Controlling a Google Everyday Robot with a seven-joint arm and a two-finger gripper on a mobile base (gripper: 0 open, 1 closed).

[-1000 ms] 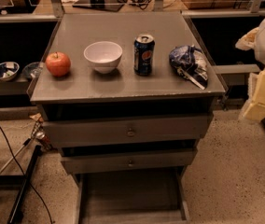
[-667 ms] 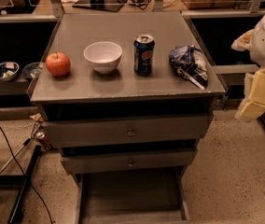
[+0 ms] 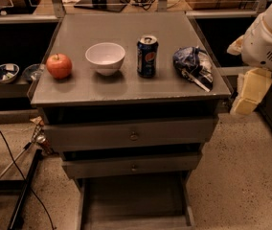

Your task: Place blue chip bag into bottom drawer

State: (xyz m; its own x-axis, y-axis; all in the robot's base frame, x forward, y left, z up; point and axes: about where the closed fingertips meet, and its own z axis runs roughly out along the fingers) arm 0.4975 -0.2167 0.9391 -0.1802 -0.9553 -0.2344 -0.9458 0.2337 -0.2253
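Observation:
The blue chip bag (image 3: 193, 65) lies crumpled on the right side of the grey cabinet top, right of the upright Pepsi can (image 3: 147, 56). The bottom drawer (image 3: 132, 201) is pulled out at the cabinet's foot, and its flat floor shows nothing inside. My gripper (image 3: 251, 92) hangs from the white arm at the right edge of the view. It is beside the cabinet's right corner, right of the bag and higher than it, and apart from it. It holds nothing that I can see.
A red apple (image 3: 59, 65) and a white bowl (image 3: 105, 57) sit on the cabinet top (image 3: 117, 28) left of the can. Two upper drawers (image 3: 133, 135) with round knobs are closed. A dark stand and cables (image 3: 16, 195) are on the floor at left.
The arm and gripper have shifted a little to the left, closer to the cabinet's right side. The things on the cabinet have not moved.

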